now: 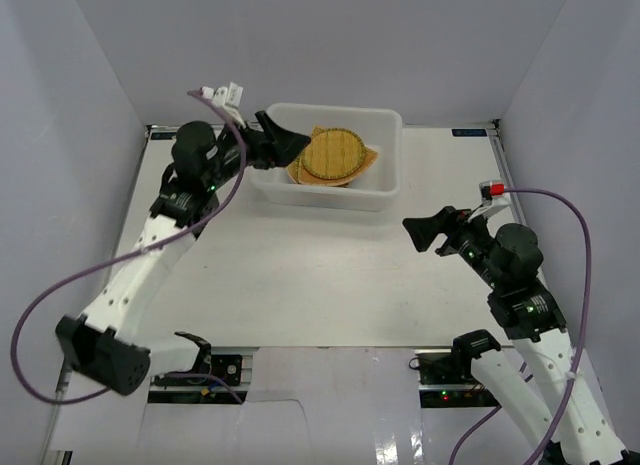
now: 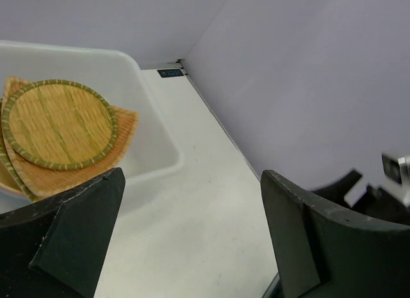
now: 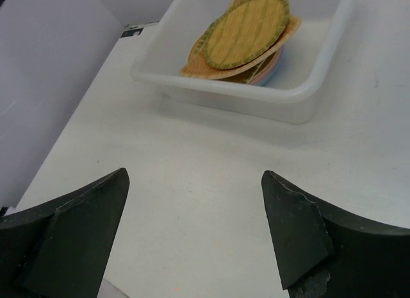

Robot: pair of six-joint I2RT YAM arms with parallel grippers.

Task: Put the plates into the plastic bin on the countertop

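The white plastic bin (image 1: pixel 384 197) stands at the back middle of the countertop (image 1: pixel 300 275). Inside it lies a stack of plates topped by the round bamboo tray (image 1: pixel 333 153); a woven tray (image 2: pixel 122 128) lies under it, and pink and blue plate edges (image 3: pixel 272 72) show beneath. My left gripper (image 1: pixel 284 145) is open and empty, high above the countertop in front of the bin's left part. My right gripper (image 1: pixel 418 232) is open and empty, above the countertop to the right of the bin's front. The bin also shows in the left wrist view (image 2: pixel 154 122) and the right wrist view (image 3: pixel 224 99).
Pale grey walls (image 1: pixel 60 125) close in the countertop on the left, back and right. A purple cable (image 1: pixel 60 285) loops from the left arm. The right arm's cable (image 1: pixel 580 245) hangs at the right.
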